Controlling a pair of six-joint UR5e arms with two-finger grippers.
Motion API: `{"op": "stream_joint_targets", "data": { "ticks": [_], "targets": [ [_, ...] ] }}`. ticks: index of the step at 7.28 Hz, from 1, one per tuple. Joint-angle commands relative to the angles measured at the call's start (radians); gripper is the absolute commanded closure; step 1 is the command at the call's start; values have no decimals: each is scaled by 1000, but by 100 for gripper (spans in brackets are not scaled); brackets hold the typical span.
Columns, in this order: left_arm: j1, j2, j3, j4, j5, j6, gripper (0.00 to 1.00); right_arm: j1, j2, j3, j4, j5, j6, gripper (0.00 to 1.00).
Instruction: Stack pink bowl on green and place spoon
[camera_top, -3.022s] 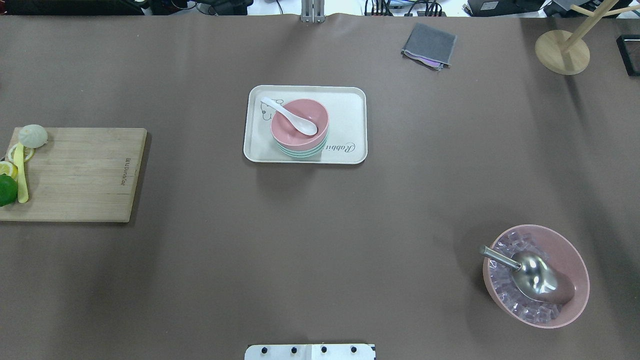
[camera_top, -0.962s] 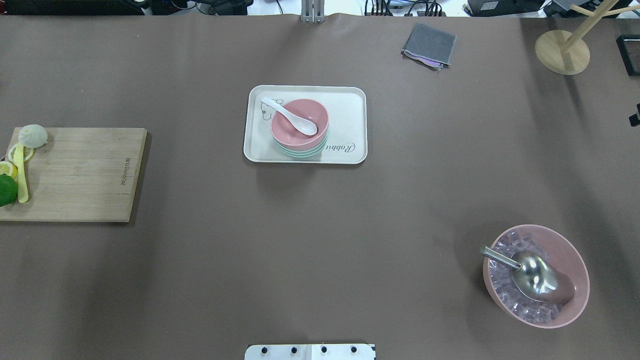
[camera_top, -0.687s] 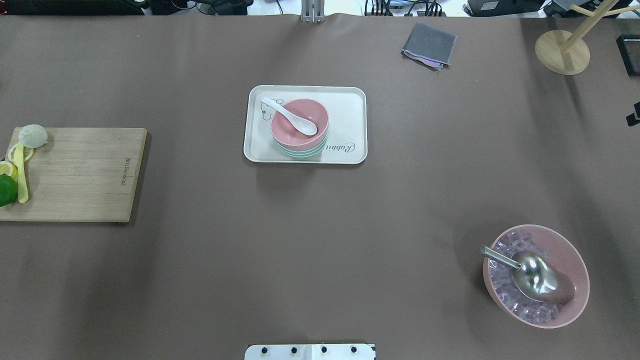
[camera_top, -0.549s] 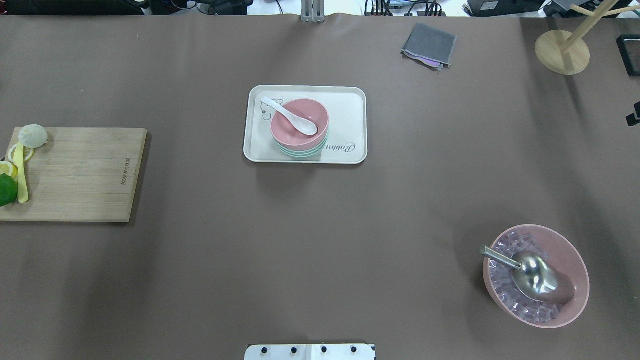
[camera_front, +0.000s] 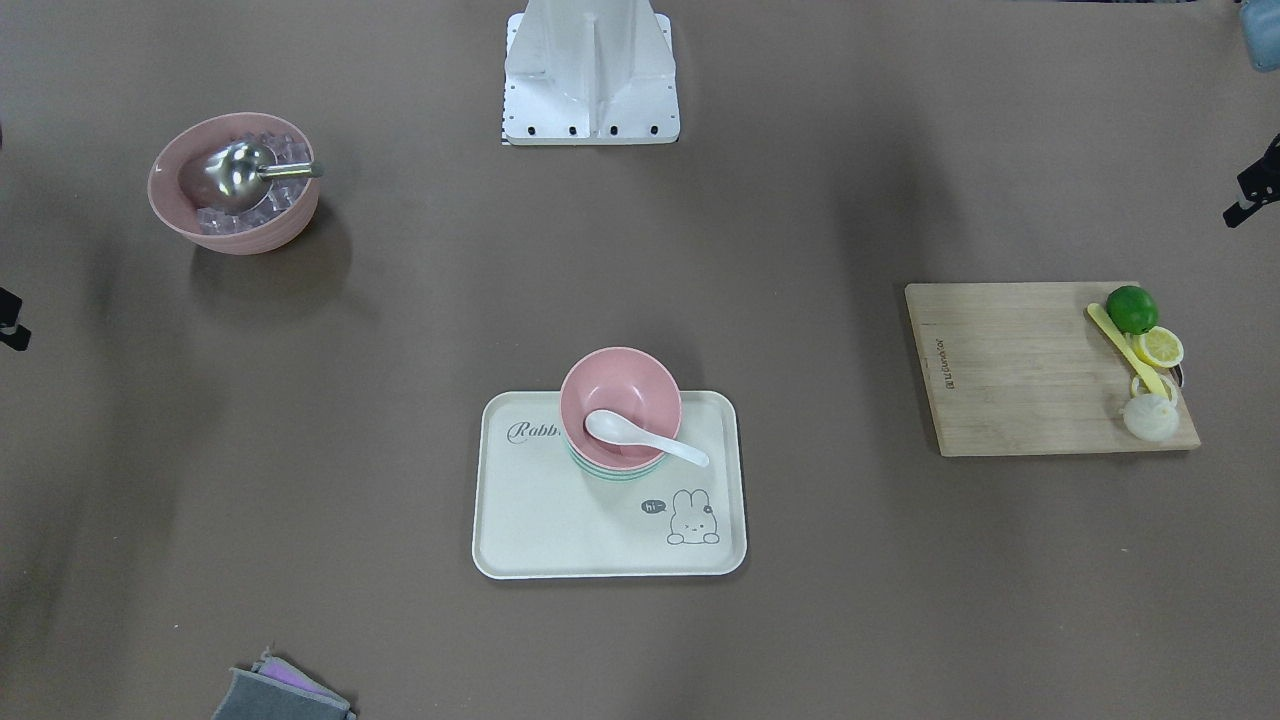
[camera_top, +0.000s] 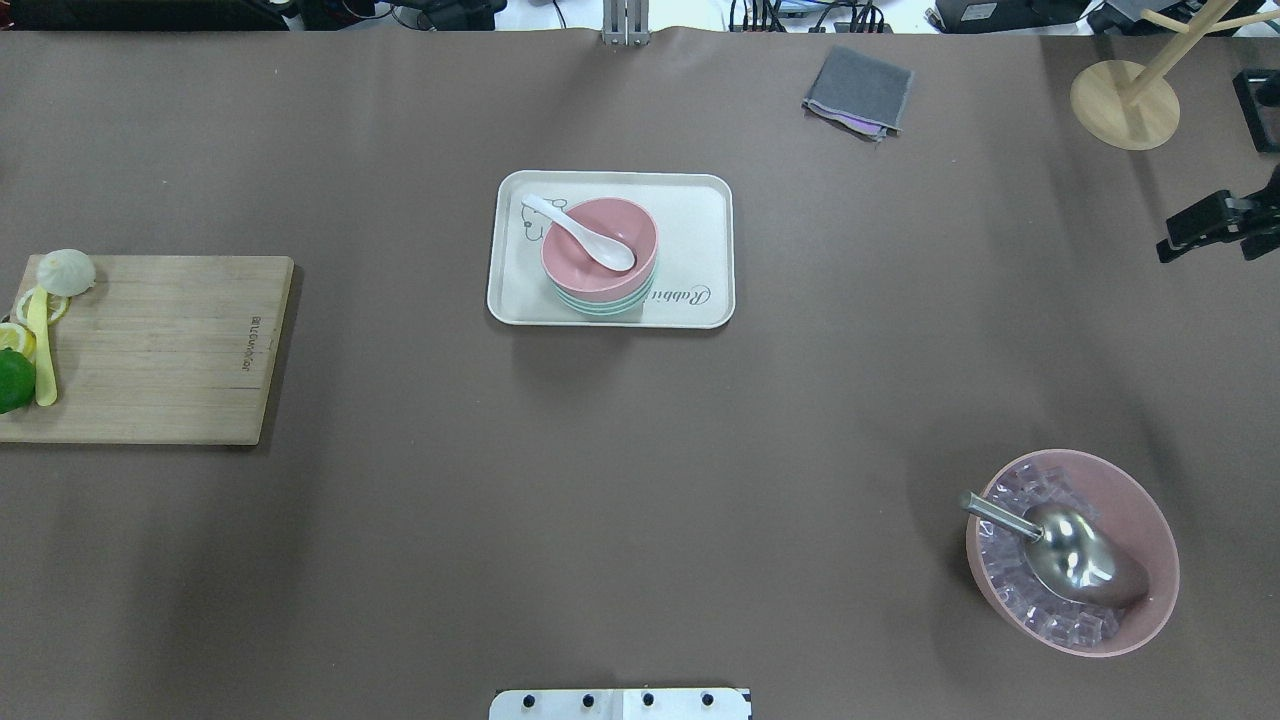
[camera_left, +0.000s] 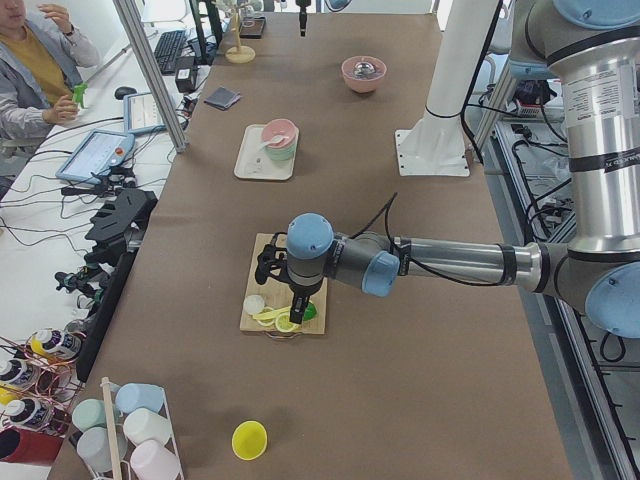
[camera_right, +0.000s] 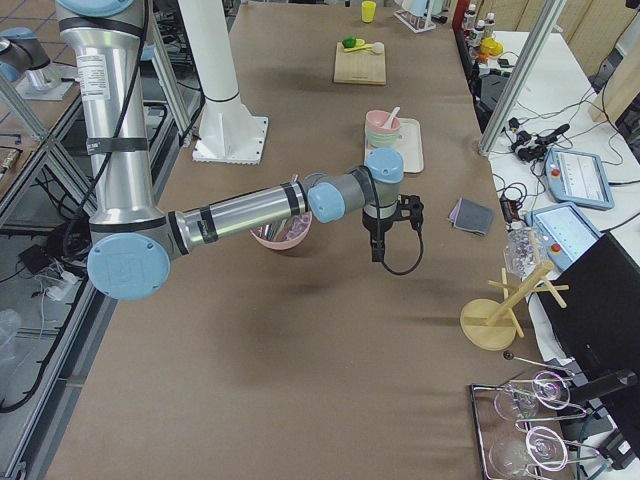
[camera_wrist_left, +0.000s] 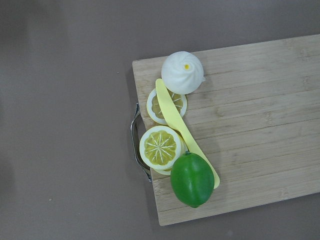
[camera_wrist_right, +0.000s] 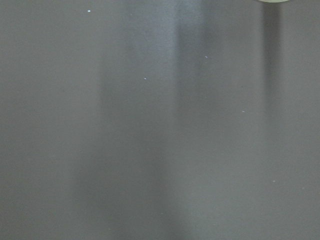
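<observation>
Pink bowl sits nested in green bowl on a tray on the bench, spoon inside, one of each, well apart from left hand and right hand, both open and empty.

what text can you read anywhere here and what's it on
"Rabbit": script lettering on the tray.
"hi": speech bubble beside the rabbit drawing on the same tray.
Cutting board: a small brand mark near one edge, too small to read.
</observation>
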Motion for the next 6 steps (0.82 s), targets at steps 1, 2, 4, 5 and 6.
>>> {"op": "stream_joint_targets", "data": {
  "ticks": [1,2,4,5,6],
  "targets": [
    [0,-1,1,-11,3,0,2,-52,21,23,1,-20,99,0],
    [0,-3,-1,-11,-2,0,2,-49,15,23,-1,-20,95,0],
    [2,-15,2,-11,9,0,2,-15,-12,13,-4,-13,-50,0],
    [3,-15,-1,-33,10,-9,2,15,-26,8,-16,-12,-128,0],
    [3,-14,4,-33,9,-15,2,31,-38,5,-18,-12,-153,0]
  ]
}}
